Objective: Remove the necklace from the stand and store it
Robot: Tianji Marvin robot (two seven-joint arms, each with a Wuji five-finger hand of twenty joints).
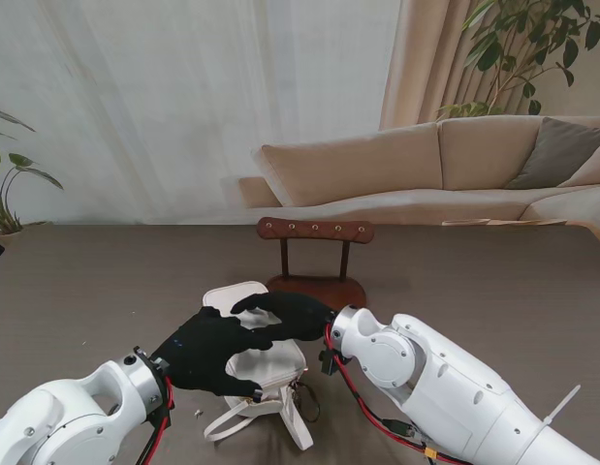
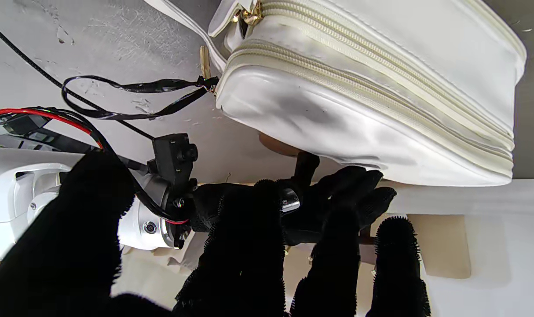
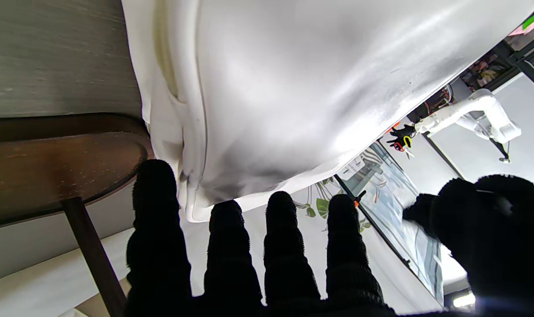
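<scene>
A white bag (image 1: 256,334) lies on the brown table (image 1: 493,281) at lower centre of the stand's frame, just in front of the wooden necklace stand (image 1: 316,254). Its zip runs along the side wall and looks closed in the left wrist view; nothing of its inside shows. Its long axis runs from the stand's base toward me, with the white strap (image 1: 243,418) and a dark looped cord (image 1: 307,399) trailing off the nearer end.

The necklace cannot be made out in any view; the stand's crossbar with its pegs looks bare.

The left hand (image 1: 210,351) lies across the bag, fingers (image 2: 399,246) spread. The right hand (image 1: 285,312) reaches over the bag's far end by the stand's base, fingers (image 3: 223,246) extended and slightly apart, tips touching the bag's edge. Neither visibly grips anything.
</scene>
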